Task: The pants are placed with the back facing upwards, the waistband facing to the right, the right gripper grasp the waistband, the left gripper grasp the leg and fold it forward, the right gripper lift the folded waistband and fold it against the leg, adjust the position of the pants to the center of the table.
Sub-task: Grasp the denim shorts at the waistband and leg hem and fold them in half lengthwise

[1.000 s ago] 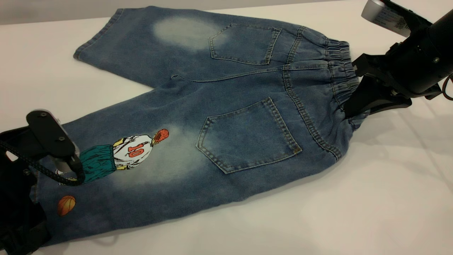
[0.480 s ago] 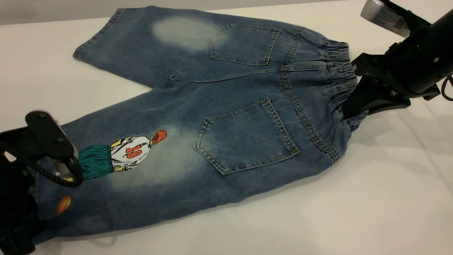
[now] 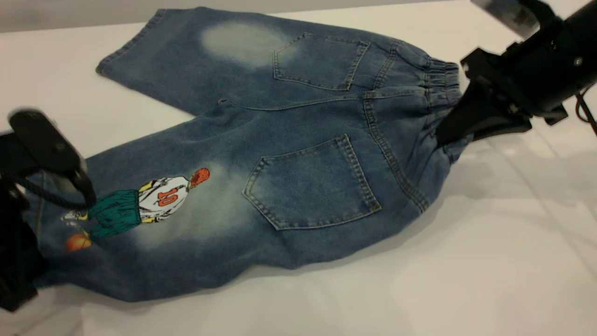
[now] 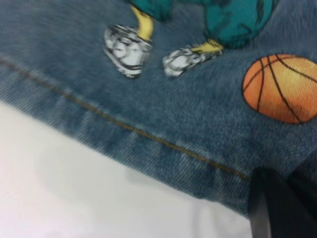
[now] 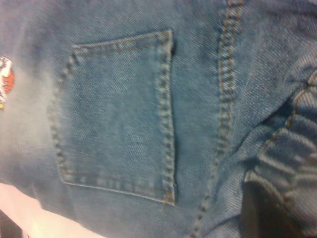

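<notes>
From outside: the pants (image 3: 289, 154) lie back-up on the counter (image 3: 489, 261). The right gripper (image 3: 454, 128) has its fingers clamped on the waistband (image 3: 440, 81), ready to lift. Left wrist: the left gripper (image 3: 18, 261) sits at the leg (image 4: 188, 109) hem; whether its fingers hold it, can't tell. Right wrist: the ruffled band bunches right at the fingers.
</notes>
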